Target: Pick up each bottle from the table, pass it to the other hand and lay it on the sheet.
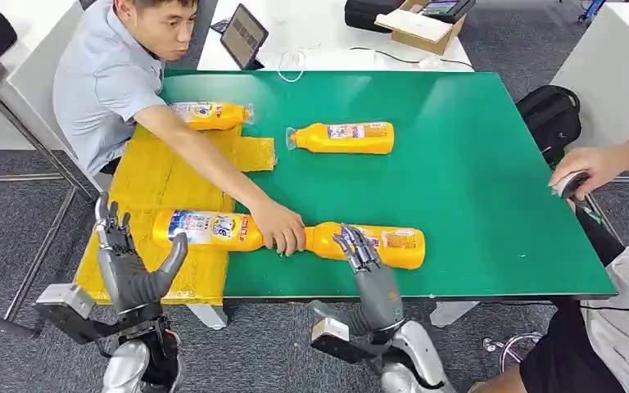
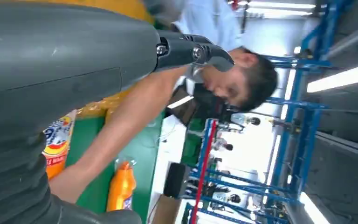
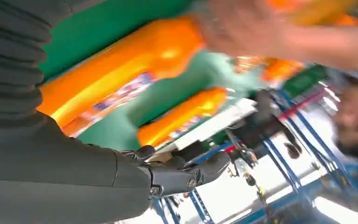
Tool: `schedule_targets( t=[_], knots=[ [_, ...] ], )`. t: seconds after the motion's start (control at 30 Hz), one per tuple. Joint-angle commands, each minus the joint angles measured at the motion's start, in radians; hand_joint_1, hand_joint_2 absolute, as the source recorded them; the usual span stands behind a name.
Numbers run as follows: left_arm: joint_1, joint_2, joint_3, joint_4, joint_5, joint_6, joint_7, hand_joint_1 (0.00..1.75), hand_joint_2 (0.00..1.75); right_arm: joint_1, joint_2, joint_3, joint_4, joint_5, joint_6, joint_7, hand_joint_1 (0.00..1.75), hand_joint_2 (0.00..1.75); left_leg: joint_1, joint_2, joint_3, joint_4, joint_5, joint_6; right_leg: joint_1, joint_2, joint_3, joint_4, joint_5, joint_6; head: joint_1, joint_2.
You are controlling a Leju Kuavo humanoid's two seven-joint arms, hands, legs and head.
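Four orange bottles lie on the green table (image 1: 475,188). One (image 1: 209,115) rests at the back of the yellow sheet (image 1: 160,176) and another (image 1: 205,229) at its front. A third bottle (image 1: 346,137) lies mid-table on the green. The fourth (image 1: 389,246) (image 3: 116,79) lies near the front edge. A person's hand (image 1: 280,231) rests where the two front bottles meet. My right hand (image 1: 359,252) (image 3: 182,173) is open, its fingertips just in front of the fourth bottle. My left hand (image 1: 135,266) (image 2: 74,60) is open and upright at the sheet's front left corner, holding nothing.
The person (image 1: 115,74) leans over the table's far left, arm stretched across the sheet. A second person's hand holds a mouse (image 1: 572,182) at the right edge. A black bag (image 1: 550,115) sits beyond the right side. A white desk (image 1: 328,33) with a tablet stands behind.
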Motion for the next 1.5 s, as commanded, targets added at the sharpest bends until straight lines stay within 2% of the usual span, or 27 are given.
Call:
schedule_targets(
  t=[0.03,0.2,0.37,0.5,0.77,1.03,1.3,1.5],
  knots=[
    [0.05,0.044,-0.064,-0.062,-0.091,0.045,0.083,0.0,1.75,-0.178,-0.05,-0.064,0.32,0.093,0.055,0.092,0.0,1.75,0.001,0.003,0.005,0.0,-0.003,-0.002,0.001,0.003,0.004,-0.001,-0.001,-0.002,0.0,0.0],
    [-0.006,0.052,-0.094,0.023,-0.126,0.041,0.115,0.0,1.75,-0.257,-0.018,-0.073,0.488,0.134,-0.036,0.095,0.0,1.75,0.001,0.001,0.005,-0.001,-0.001,-0.002,0.001,0.001,0.005,-0.002,0.0,-0.002,0.0,0.0],
    [-0.023,0.055,-0.104,0.043,-0.133,0.042,0.116,0.0,1.75,-0.274,-0.008,-0.071,0.497,0.143,-0.049,0.106,0.0,1.75,0.001,0.002,0.005,0.0,-0.002,-0.002,0.002,0.002,0.005,-0.001,-0.001,-0.003,0.0,0.0],
    [-0.032,0.056,-0.11,0.058,-0.133,0.035,0.127,0.0,1.75,-0.298,-0.013,-0.055,0.513,0.208,-0.086,0.172,0.0,1.75,0.001,0.001,0.004,-0.001,-0.001,-0.001,0.001,0.001,0.003,-0.001,-0.001,-0.002,0.0,0.0],
    [-0.018,0.064,-0.094,0.053,-0.163,0.036,0.144,0.0,1.75,-0.275,-0.025,-0.071,0.502,0.203,-0.014,0.221,0.0,1.75,0.002,0.002,0.006,0.0,-0.002,-0.002,0.002,0.001,0.006,-0.001,-0.002,-0.003,0.0,0.0],
    [-0.044,0.091,-0.107,0.103,-0.18,-0.017,0.181,0.0,1.75,-0.365,-0.004,-0.107,0.671,0.129,0.069,0.21,0.0,1.75,0.0,0.002,0.003,-0.001,-0.001,-0.001,0.001,0.002,0.002,0.0,0.0,-0.002,0.0,0.0],
    [-0.04,0.12,-0.095,0.102,-0.199,-0.111,0.26,0.0,1.75,-0.465,-0.017,-0.073,0.826,0.179,0.195,0.325,0.0,1.75,0.001,0.002,0.009,-0.001,-0.001,-0.002,0.001,0.001,0.007,-0.001,0.0,-0.002,0.0,0.0],
    [-0.046,0.121,-0.095,0.113,-0.182,-0.139,0.273,0.0,1.75,-0.487,-0.017,-0.068,0.853,0.184,0.216,0.332,0.0,1.75,0.001,0.001,0.012,-0.001,0.0,-0.001,0.001,-0.001,0.01,-0.002,0.001,-0.002,0.0,0.0]
  ],
)
